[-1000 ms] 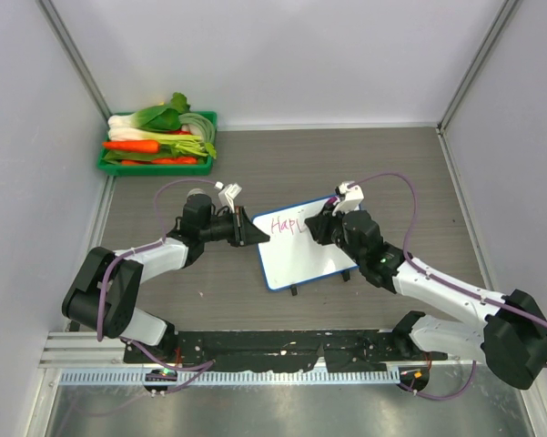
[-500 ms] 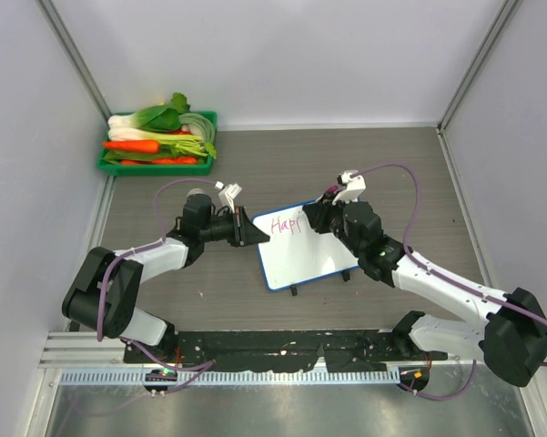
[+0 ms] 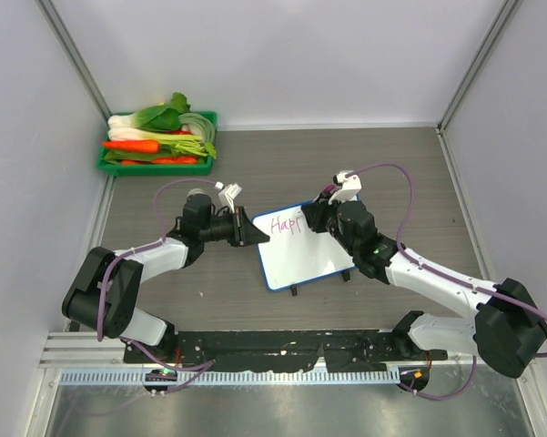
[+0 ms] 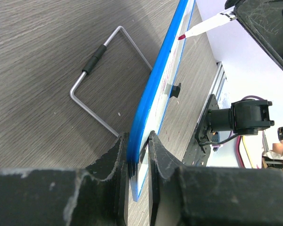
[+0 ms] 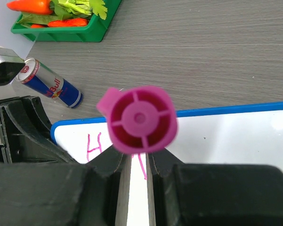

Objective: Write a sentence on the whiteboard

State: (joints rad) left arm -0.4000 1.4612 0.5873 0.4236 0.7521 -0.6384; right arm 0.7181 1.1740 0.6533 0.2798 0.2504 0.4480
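**A:** Nearest us, mid-table, is the small flat white whiteboard with a thin blue rim (image 3: 305,264), tilted up on little black feet. A bent metal wire stand (image 4: 101,77) lies on the grey wood-grain table (image 3: 391,164) beside it.

**B:** And the left gripper (image 4: 137,141) is pinching the board's left edge, one jaw pressed on each face of the rim.

**A:** How does the board handle?

**B:** Light, stiff and slick-faced, I'd judge. That thin edge is the place to take hold. Unclamped, it could skate or tip under the pen.

**A:** Right side?

**B:** The right gripper (image 5: 137,162) is squeezed around a white marker pen with a pink end (image 5: 140,118). Its tip is at the board's far edge, by the pink handwritten sentence (image 3: 287,223). Only "Hap…" is there, so it's barely begun.

**A:** Farther out?

**B:** A blue-and-silver drink can (image 5: 52,84) stands upright past the board's left corner. In the far-left corner, a green plastic tray (image 3: 150,169) holds orange carrots (image 3: 132,146) and leafy greens (image 3: 164,116).
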